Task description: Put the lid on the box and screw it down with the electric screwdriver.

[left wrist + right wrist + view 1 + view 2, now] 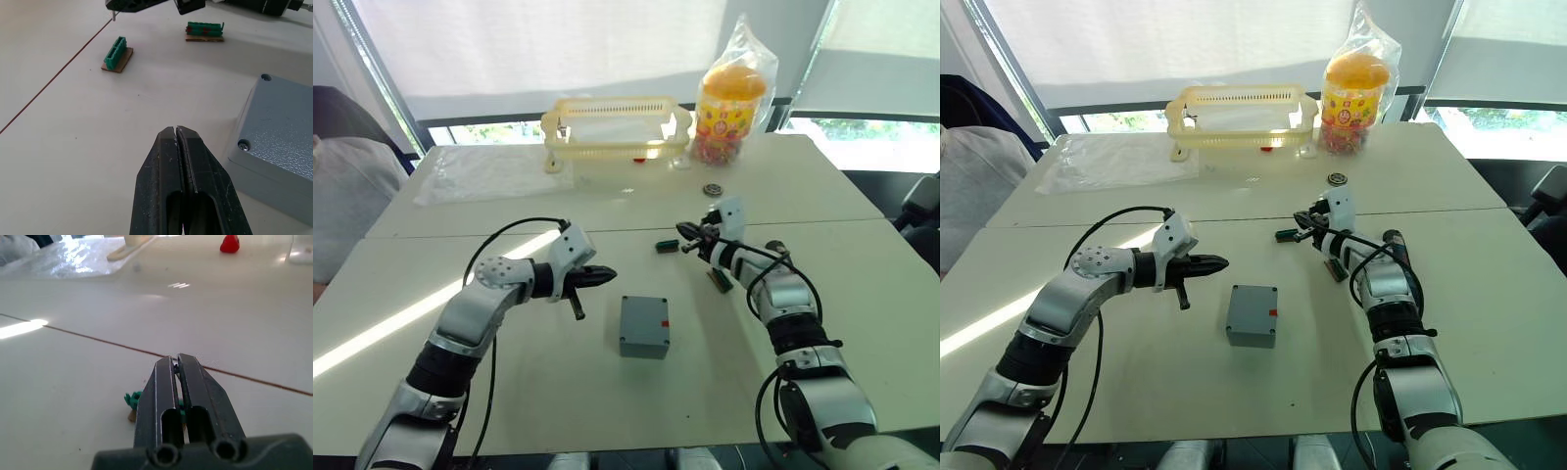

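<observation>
The grey-blue box (642, 349) with a red mark stands mid-table. The lid (279, 117) lies flat on it, with one screw (243, 145) in a near corner and an open hole (265, 77) in another. My left gripper (609, 275) is shut and empty, hovering just left of the box. My right gripper (684, 235) hovers beyond the box, to its right. It is shut on a small screw (113, 15) whose thin metal tip points down. The electric screwdriver is partly hidden behind my right arm.
Two green terminal blocks (667, 246) (720, 281) lie under and beside my right gripper. At the far edge stand a yellow basket (617, 145) and a bagged candy jar (729, 113). A small round part (712, 188) and clear plastic sheet (489, 171) lie nearer. A person (342, 196) sits at the left.
</observation>
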You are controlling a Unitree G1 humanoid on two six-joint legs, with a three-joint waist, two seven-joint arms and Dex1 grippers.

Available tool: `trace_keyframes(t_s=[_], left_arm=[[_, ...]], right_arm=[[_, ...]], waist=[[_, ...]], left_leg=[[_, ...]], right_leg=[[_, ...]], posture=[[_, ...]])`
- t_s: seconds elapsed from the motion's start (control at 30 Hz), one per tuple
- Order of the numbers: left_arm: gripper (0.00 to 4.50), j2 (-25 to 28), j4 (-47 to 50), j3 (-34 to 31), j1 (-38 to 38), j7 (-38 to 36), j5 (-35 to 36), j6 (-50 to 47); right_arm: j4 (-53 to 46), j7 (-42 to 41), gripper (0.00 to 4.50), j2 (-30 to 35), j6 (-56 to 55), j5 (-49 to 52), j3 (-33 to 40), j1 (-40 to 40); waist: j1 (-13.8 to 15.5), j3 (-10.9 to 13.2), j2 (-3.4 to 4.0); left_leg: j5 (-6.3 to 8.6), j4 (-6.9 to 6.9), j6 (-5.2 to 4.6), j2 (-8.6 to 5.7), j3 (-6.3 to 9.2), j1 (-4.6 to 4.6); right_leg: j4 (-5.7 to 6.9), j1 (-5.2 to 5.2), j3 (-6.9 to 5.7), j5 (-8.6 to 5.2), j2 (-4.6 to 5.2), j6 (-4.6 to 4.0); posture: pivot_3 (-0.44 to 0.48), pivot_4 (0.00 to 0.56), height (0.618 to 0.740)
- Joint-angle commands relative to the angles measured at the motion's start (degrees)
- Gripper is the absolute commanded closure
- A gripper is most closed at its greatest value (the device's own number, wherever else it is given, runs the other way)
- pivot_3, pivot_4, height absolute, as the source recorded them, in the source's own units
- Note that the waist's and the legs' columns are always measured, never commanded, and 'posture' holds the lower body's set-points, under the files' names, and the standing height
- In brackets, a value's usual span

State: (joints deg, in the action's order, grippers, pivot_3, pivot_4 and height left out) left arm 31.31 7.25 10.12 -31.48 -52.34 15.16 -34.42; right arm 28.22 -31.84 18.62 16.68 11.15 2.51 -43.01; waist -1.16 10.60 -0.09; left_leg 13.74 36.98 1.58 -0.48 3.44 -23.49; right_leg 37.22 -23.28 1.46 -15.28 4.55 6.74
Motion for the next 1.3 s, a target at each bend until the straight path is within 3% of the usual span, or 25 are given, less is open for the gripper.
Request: trace_keyframes(t_s=[0.03, 0.2, 0.4, 0.63, 0.9, 1.3], left_arm=[[4.5, 0.24, 0.66, -0.12, -0.39, -0.35, 0.05, 1.32], [4.5, 1.24, 1.62, -0.32, -0.71, -1.36, 0.45, 0.98], [4.5, 6.46, 5.04, -1.03, -0.93, -7.24, 3.26, -0.85], [4.5, 9.5, 8.2, -0.11, -1.3, -11.69, 6.07, -2.42], [4.5, 8.19, 8.23, 1.36, -1.86, -11.06, 5.96, -3.05], [4.5, 9.51, 8.59, 1.47, -1.55, -11.71, 6.26, -3.43]], right_arm=[[-4.22, -0.14, 4.45, 0.09, 0.67, 1.26, 1.06, 0.51], [-14.18, -1.46, 4.45, 2.48, 4.48, 3.62, 2.63, 3.75], [-36.88, -7.65, 4.45, 11.62, 18.04, 12.76, 5.36, 11.63], [-54.28, -11.25, 4.45, 18.45, 30.8, 23.43, 5.81, 20.78], [-58.32, -8.25, 4.45, 15.6, 32.84, 25.06, 1.28, 24.77], [-56.89, -8.06, 4.45, 15.22, 30.81, 23.86, -2.15, 26.54]], waist=[[0.0, 0.0, 0.0], [0.15, 0.0, 0.01], [0.29, 0.01, 0.02], [0.21, 0.01, 0.01], [0.35, 0.02, -0.02], [0.36, 0.04, -0.05]], left_leg=[[0.0, 0.0, 0.0, 0.0, 0.0, 0.0], [0.0, 0.0, 0.0, 0.0, 0.0, 0.0], [0.0, -0.01, -0.01, 0.0, 0.02, -0.02], [0.01, -0.01, -0.02, 0.04, 0.03, 0.01], [0.01, 0.01, -0.02, 0.04, 0.03, 0.0], [0.01, 0.01, -0.02, 0.03, 0.03, 0.0]], right_leg=[[0.0, 0.0, 0.0, 0.0, 0.0, 0.0], [0.0, 0.0, 0.0, 0.0, 0.0, 0.0], [-0.02, 0.0, -0.01, -0.01, 0.01, 0.0], [-0.03, 0.05, -0.02, -0.03, -0.02, -0.03], [-0.06, 0.07, -0.02, -0.03, -0.01, -0.03], [-0.07, 0.07, -0.02, -0.03, -0.01, -0.02]], posture=[[0.0, 0.15, 0.74], [0.0, 0.15, 0.74], [0.0, 0.15, 0.74], [0.0, 0.15, 0.74], [0.0, 0.15, 0.74], [0.0, 0.15, 0.74]])
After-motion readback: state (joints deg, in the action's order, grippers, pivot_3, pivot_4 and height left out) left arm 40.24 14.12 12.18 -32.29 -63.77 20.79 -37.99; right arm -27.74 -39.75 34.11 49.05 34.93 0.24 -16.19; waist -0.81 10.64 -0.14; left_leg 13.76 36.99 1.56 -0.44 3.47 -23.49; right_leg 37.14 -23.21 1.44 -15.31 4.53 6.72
